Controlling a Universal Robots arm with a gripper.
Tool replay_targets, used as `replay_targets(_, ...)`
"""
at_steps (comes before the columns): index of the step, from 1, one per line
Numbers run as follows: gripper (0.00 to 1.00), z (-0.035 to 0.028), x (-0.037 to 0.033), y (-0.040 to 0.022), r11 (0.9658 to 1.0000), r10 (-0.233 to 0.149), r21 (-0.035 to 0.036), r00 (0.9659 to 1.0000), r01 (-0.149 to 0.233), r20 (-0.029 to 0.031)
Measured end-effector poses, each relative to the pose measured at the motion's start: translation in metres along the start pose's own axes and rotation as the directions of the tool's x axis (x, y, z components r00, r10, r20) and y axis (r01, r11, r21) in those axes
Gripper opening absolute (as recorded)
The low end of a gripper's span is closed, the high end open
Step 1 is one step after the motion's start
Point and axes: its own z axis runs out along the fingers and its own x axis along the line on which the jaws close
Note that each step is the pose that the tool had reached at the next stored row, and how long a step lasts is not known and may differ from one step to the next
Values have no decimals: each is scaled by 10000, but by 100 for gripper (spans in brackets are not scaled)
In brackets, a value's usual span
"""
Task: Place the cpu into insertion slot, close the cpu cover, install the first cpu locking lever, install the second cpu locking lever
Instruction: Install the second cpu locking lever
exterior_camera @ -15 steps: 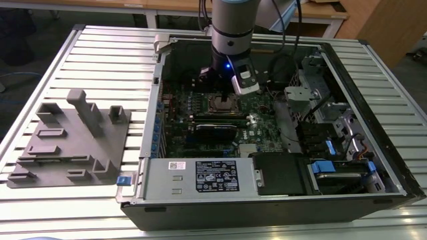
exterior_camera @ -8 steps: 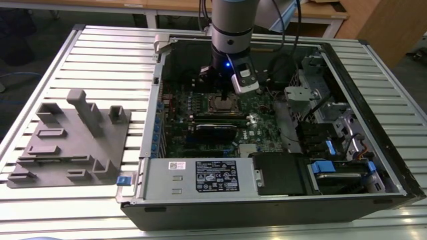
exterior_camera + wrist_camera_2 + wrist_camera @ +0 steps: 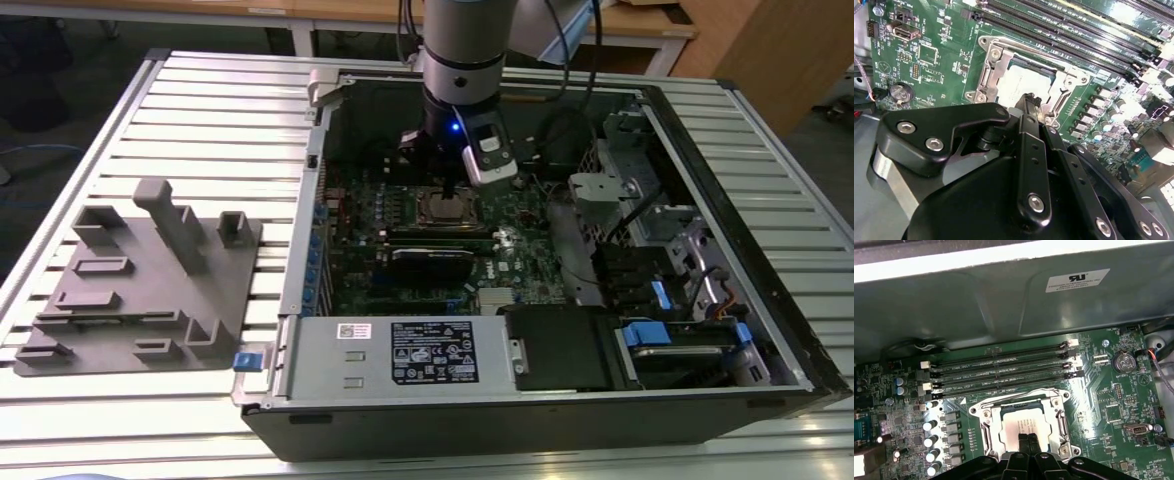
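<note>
First wrist view shows you the black gripper [image 3: 1028, 438], fingers pressed together. Their tips sit over the silver-grey square cpu [image 3: 1021, 429], inside the metal-framed insertion slot [image 3: 985, 426].

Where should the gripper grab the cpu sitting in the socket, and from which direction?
By two opposite edges, coming straight down. The cpu lies flat inside the cpu cover, with only its top face exposed, so a sideways approach looks blocked. The gripper is right above it.

Exterior view: set high and well back, angled down over the open case [image 3: 534, 400]. Both wrist views: held close above the board [image 3: 1114, 390], apparently from opposite sides; the socket [image 3: 1024, 427] [image 3: 1029, 80] is shared.
</note>
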Motion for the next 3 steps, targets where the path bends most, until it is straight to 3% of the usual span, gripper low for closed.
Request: replay_targets(3, 11, 1, 0, 2, 10000, 0, 1, 10000, 0, 0)
